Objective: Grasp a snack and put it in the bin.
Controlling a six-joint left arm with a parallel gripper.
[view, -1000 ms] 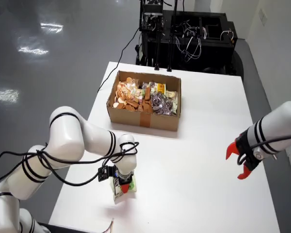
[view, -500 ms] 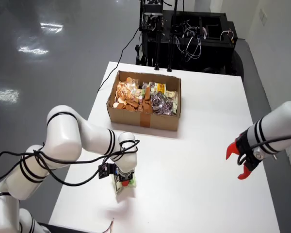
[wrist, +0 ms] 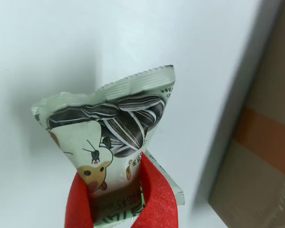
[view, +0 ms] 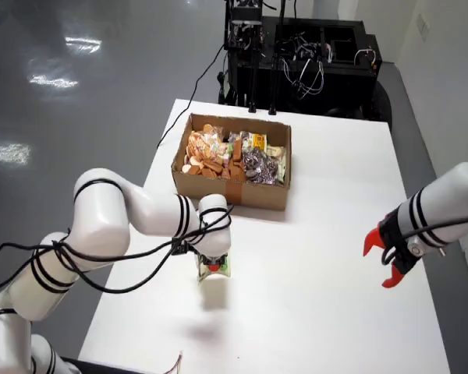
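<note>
Now snack packet (wrist: 115, 142) between jaws.

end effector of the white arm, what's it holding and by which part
The red-fingered end effector is shut on a pale green sunflower-seed snack packet, pinching its lower end; the crimped top edge hangs free above the table.
</note>
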